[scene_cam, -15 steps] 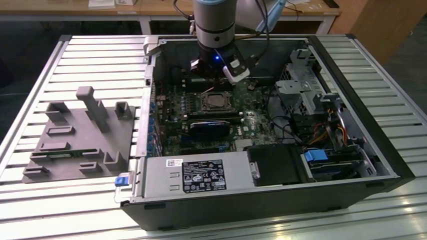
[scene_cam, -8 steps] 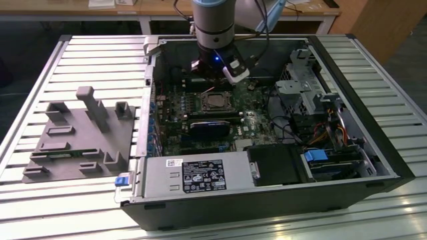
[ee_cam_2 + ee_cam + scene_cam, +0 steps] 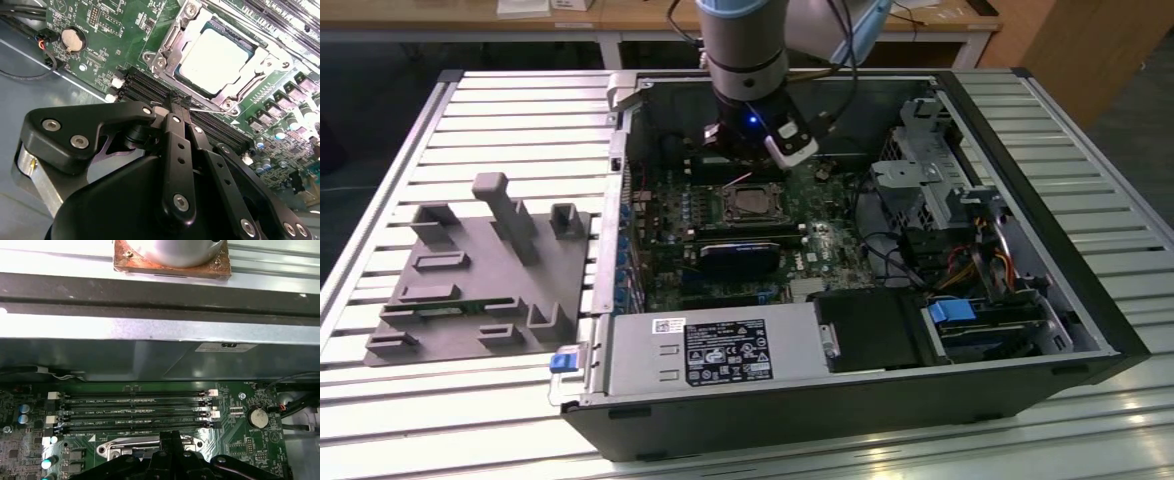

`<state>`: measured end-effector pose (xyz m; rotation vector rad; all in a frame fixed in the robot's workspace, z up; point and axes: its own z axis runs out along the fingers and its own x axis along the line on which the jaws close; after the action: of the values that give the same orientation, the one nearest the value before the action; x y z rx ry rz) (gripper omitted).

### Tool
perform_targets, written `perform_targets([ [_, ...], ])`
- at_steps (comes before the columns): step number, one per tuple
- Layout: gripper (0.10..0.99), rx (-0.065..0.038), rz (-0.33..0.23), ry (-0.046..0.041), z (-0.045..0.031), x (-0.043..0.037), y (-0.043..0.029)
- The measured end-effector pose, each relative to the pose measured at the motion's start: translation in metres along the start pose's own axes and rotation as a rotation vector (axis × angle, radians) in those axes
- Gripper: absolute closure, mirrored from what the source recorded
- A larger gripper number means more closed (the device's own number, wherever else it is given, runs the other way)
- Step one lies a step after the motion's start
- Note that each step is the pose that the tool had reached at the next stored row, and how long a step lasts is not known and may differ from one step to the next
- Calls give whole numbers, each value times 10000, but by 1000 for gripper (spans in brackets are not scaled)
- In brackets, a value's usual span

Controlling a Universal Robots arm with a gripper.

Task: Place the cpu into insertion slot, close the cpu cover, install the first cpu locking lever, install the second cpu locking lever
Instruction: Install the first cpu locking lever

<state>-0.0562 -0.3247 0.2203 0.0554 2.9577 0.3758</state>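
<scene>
while the arm (image 3: 744, 60) reaches down into the open computer case (image 3: 854, 405) that lies on the slatted metal table (image 3: 454, 420), the gripper (image 3: 179, 102) is low over the green circuit board (image 3: 110, 30), right at the edge of the insertion slot (image 3: 227, 102). the jaws are pressed together, with only a thin seam between the two black fingers (image 3: 172, 135) in the second wrist view. their tips sit over the row of long black memory slots (image 3: 150, 85), on the side nearest the socket. a thin silvery rod (image 3: 202, 107) runs along that edge of the socket and meets the tips; whether they pinch it or merely touch it i cannot tell.

the cpu (image 3: 217, 52) lies flat inside the insertion slot, its dull silver top facing up. the cpu cover (image 3: 170, 37) is down around it, and the chip shows through the cut-out centre.

seen from the first wrist view, the gripper (image 3: 170, 436) points at the same silvery socket edge, with the memory slots (image 3: 135, 412) just beyond it and the case wall past them. a round coin battery (image 3: 257, 416) sits on the board near one end of those slots.

looking at the exterior view, the cpu (image 3: 750, 203) is near the middle of the board, directly under the wrist. a silver power supply (image 3: 707, 350) fills the near end of the case. a grey moulded fixture (image 3: 480, 270) rests on the table towards the exterior view's left, right beside the case.
</scene>
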Motion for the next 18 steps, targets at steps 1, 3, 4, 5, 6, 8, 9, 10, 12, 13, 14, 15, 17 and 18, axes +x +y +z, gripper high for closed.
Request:
perform_targets([
  [1, 984, 3, 3, -13, 1, 6, 3],
  [3, 984, 10, 12, -39, 5, 20, 14],
  [4, 984, 17, 22, -52, 6, 26, 20],
  [5, 984, 27, 41, -65, 8, 31, 25],
  [6, 984, 39, 71, -80, 11, 33, 28],
  [8, 984, 76, 225, -126, 17, 34, 28],
  [9, 984, 101, 355, -160, 20, 34, 27],
  [10, 984, 128, 513, -202, 24, 35, 26],
  [12, 984, 176, 798, -278, 30, 36, 25],
  [13, 984, 195, 917, -310, 34, 37, 25],
  [14, 984, 211, 1016, -338, 37, 37, 26],
  [15, 984, 223, 1091, -358, 40, 39, 29],
  [17, 984, 244, 1216, -391, 47, 42, 36],
  [18, 984, 253, 1276, -407, 50, 43, 39],
])
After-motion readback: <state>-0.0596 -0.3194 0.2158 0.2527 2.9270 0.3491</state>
